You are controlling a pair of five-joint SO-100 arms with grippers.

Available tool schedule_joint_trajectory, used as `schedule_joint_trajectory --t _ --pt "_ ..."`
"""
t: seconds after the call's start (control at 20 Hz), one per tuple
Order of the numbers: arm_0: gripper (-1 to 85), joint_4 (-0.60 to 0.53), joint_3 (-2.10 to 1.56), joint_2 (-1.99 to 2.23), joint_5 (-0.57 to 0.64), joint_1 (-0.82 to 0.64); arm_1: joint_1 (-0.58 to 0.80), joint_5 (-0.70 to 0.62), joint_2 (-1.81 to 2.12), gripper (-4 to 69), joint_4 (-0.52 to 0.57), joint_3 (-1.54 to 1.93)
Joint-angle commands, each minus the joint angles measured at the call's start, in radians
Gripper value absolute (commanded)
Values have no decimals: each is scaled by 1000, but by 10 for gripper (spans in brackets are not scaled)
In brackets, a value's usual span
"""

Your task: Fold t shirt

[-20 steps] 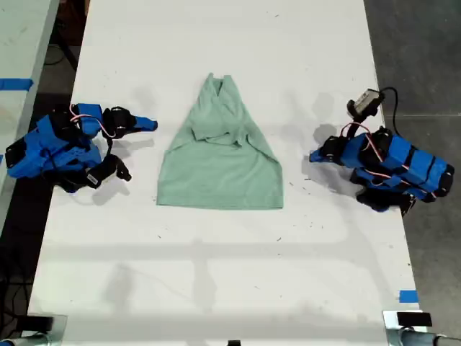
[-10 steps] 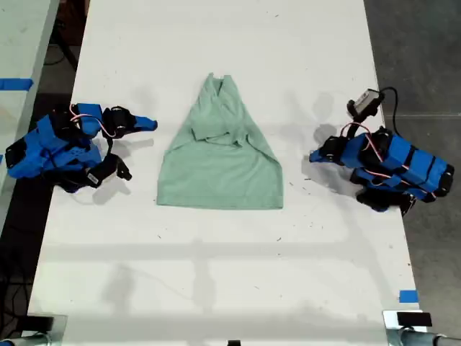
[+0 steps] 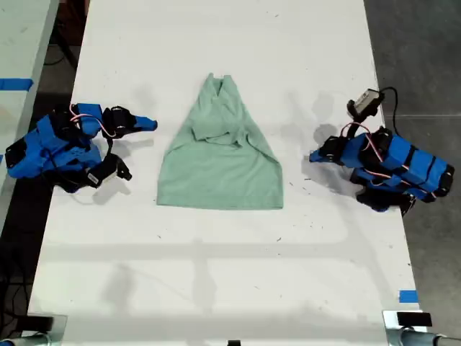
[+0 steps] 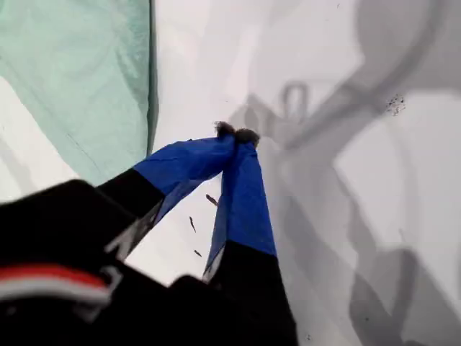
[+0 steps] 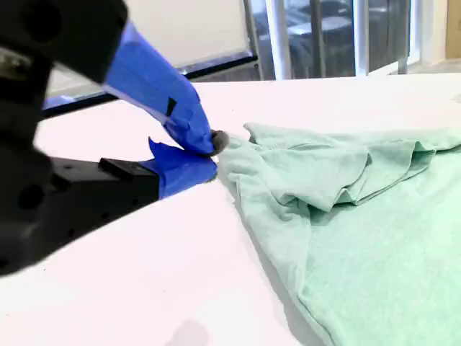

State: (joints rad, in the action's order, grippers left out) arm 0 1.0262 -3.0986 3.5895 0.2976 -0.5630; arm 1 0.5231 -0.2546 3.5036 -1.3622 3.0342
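The pale mint-green t shirt (image 3: pixel 220 169) lies flat at the table's middle, narrow at the far end and wide at the near hem, with bunched folds across its upper part. My first gripper (image 3: pixel 313 156) rests on the table at the exterior view's right, shut and empty, a short way from the shirt's side edge (image 4: pixel 79 79). My second gripper (image 3: pixel 153 124) lies low at the exterior view's left, shut and empty, pointing at the shirt's folded upper part (image 5: pixel 360 216). In the wrist views the tips of the first gripper (image 4: pixel 236 133) and second gripper (image 5: pixel 214 151) meet.
The white table (image 3: pixel 216 274) runs the length of the exterior view. Blue tape (image 3: pixel 408 295) marks its near edge at the exterior view's right. A second table with blue tape (image 3: pixel 14 83) stands at the exterior view's left. Dark floor (image 3: pixel 425 58) lies past the right edge.
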Motion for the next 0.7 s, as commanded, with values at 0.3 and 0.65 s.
schedule_joint_trajectory --t 0.3,0.65 --pt "-2 5 6 8 -17 -14 2 0 9 -5 14 35" --pt "-2 6 6 8 -17 -11 12 6 9 -5 14 38"
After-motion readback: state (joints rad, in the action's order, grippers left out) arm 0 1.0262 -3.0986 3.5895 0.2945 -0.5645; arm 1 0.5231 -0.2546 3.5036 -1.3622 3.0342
